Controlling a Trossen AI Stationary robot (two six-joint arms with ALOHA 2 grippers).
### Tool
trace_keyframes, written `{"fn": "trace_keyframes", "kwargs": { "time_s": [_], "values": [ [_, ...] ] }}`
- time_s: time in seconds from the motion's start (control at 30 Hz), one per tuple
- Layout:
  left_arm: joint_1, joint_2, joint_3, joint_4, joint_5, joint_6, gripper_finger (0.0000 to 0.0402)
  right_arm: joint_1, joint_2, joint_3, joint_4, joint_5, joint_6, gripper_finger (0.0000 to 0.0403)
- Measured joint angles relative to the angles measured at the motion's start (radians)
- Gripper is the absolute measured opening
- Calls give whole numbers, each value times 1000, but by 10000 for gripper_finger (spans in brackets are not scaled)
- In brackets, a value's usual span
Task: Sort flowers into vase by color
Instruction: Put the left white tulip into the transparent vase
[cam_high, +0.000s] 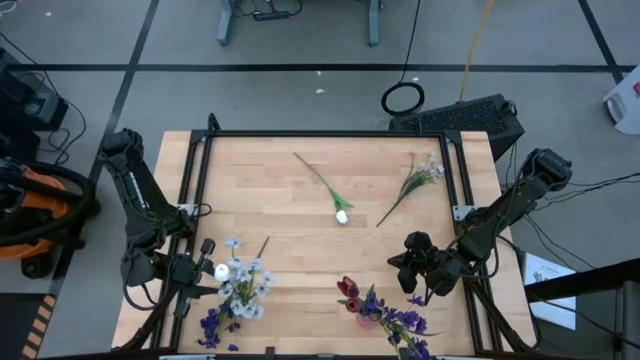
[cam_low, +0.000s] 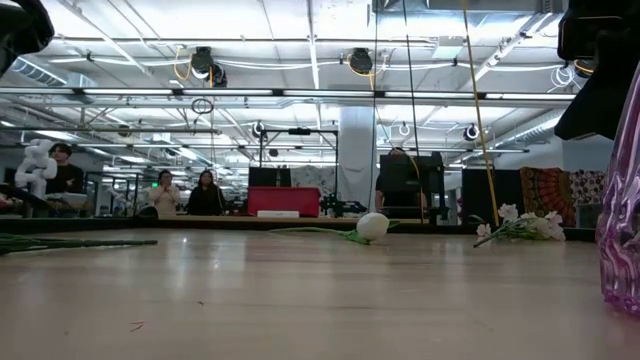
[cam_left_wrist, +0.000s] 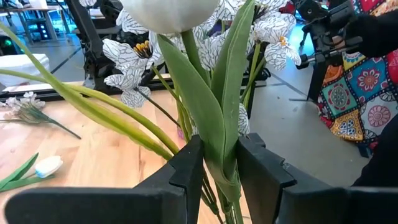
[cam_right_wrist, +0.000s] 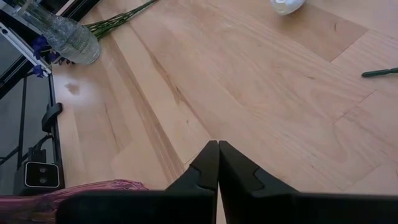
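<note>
My left gripper (cam_high: 207, 270) is near the table's near-left corner, shut on a white tulip (cam_left_wrist: 171, 14), beside a clear vase (cam_right_wrist: 69, 38) that holds white and pale-blue blossoms (cam_high: 245, 287) and purple sprigs (cam_high: 215, 322). A pink vase (cam_high: 366, 318) near the near edge holds dark red tulips (cam_high: 348, 290) and purple sprigs (cam_high: 400, 320). My right gripper (cam_high: 413, 268) hovers shut just right of that vase, holding nothing. A second white tulip (cam_high: 341, 214) and a white blossom sprig (cam_high: 421, 178) lie flat on the table's far half. My left gripper pinches the white tulip's stem and leaves (cam_left_wrist: 219, 163) between its two fingers, some way below the head, with the fingers lying across the stem. The tulip stands upright in the hold, its head among the vase's blossoms. The fingers hide its lower end.
A black frame rail (cam_high: 320, 133) runs around the table. Bare wood lies in the table's middle (cam_high: 300, 250). People sit in the room far behind the table (cam_low: 185, 195).
</note>
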Motion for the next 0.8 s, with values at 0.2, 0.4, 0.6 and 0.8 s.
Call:
{"fn": "trace_keyframes", "kwargs": {
  "time_s": [0.2, 0.4, 0.6, 0.8],
  "values": [
    [0, 0, 0, 11, 0, 0, 101, 0, 0, 0, 0, 1, -1, 0],
    [0, 0, 0, 33, 0, -2, 101, 0, 0, 0, 0, 4, -2, 0],
    [0, 0, 0, 33, 0, 3, 101, 0, 0, 0, 0, 4, -2, 0],
    [0, -2, 0, 32, -3, 1, 101, 0, 0, 0, -1, 4, -2, 0]
  ]
}}
